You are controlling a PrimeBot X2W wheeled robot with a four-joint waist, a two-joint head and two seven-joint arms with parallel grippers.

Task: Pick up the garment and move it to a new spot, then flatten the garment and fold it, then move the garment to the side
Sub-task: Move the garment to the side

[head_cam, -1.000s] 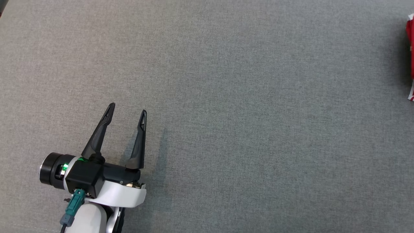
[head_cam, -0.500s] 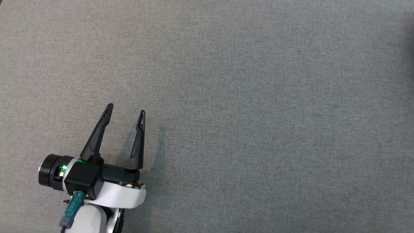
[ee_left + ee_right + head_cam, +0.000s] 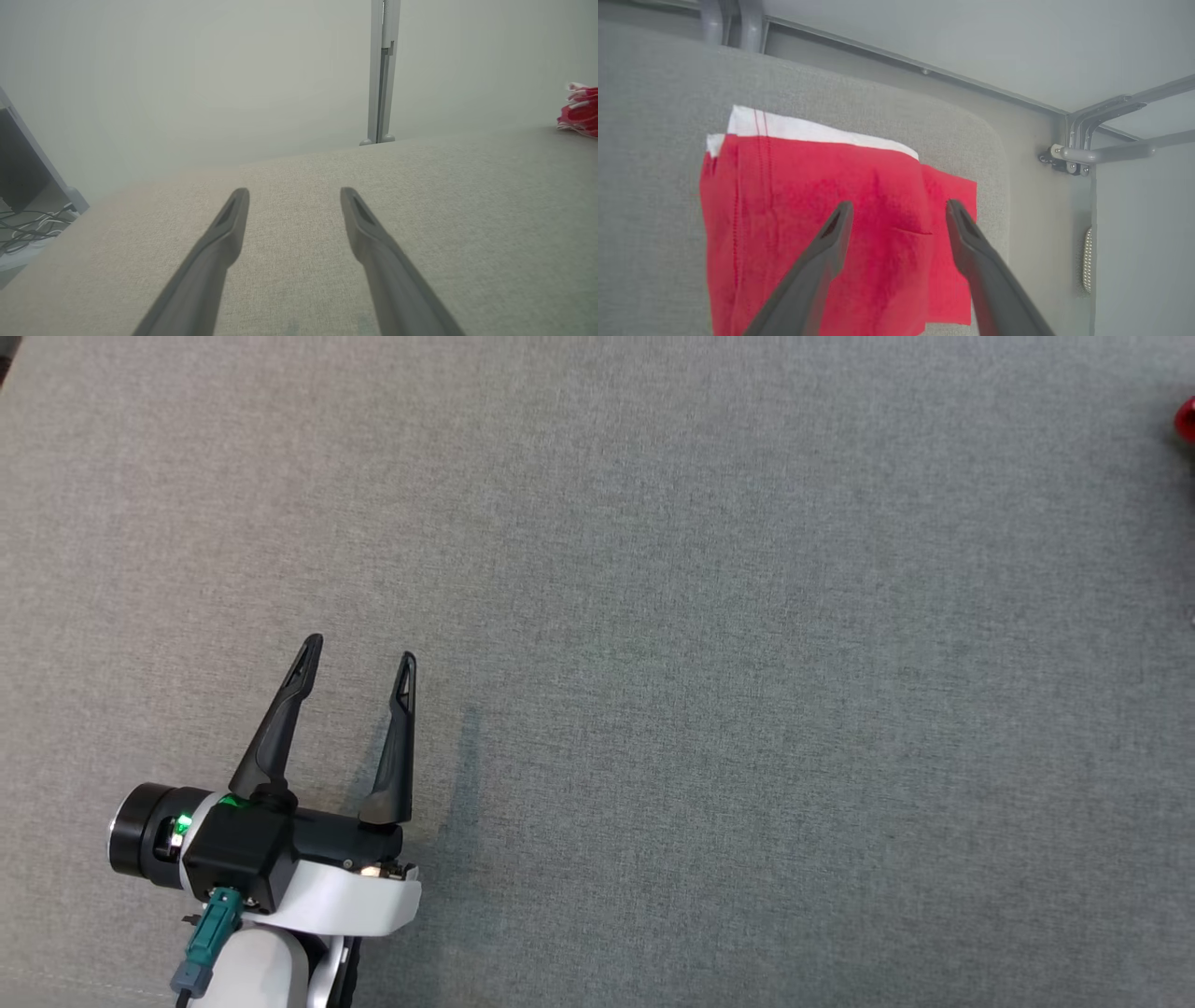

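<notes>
Red folded garment lies flat on the grey cloth table at 2 o'clock, under the right gripper, fingers spread and empty, while the left gripper at 8 o'clock gapes empty too.

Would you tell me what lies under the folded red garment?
The folded red fabric garment lies on the grey woven surface; anything directly beneath it is covered.

The left gripper sits low at the near left, its pale forearm rising from the near edge. Its dark fingers are spread wide and point toward the far side. The right gripper also has its fingers parted.
</notes>
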